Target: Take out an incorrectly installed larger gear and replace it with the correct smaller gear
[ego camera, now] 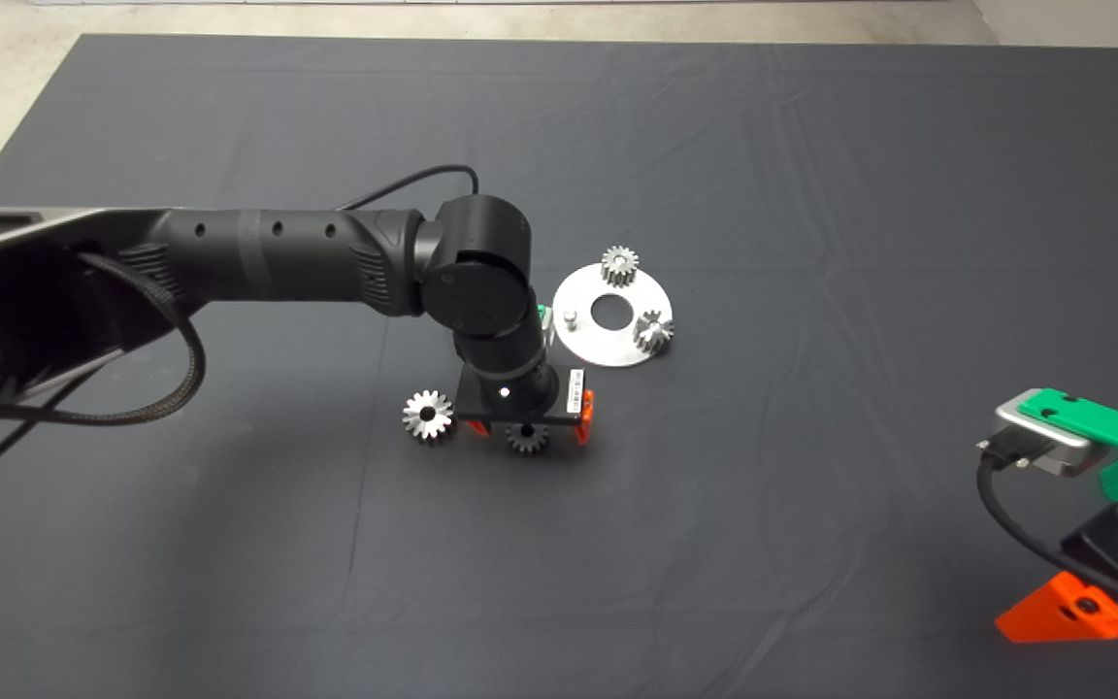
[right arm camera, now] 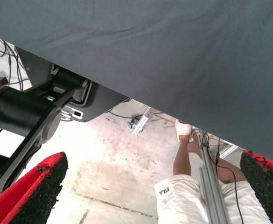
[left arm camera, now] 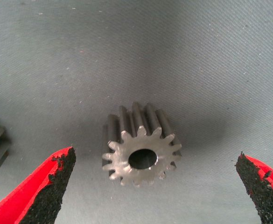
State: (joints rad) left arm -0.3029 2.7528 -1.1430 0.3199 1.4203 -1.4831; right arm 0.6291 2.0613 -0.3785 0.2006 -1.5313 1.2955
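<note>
- The tabletop (ego camera: 811,194) carries a dark mat, with all the parts grouped near its middle.
- The left arm (ego camera: 278,257) reaches in over the mat and bends down, so that the left gripper (ego camera: 528,419) hangs straight above a loose gear, probably lining up a pick.
- The right gripper (ego camera: 1068,612) waits at the mat's lower right edge, its fingers spread and empty; its wrist view looks past the mat's edge to the floor, where a person's leg (right arm camera: 185,156) shows.
- A round steel plate (ego camera: 586,348) lies just beside the left arm, with two small gears (ego camera: 620,265) seated on it and one bare pin (ego camera: 570,316), seemingly the spot awaiting the right gear.
- The larger gear (ego camera: 428,416) lies flat on the mat just beside the left gripper, off the plate, so its removal looks done.
- The smaller gear (left arm camera: 141,151) lies on the mat between the left gripper's widely parted fingers (left arm camera: 47,186), untouched by either pad.
</note>
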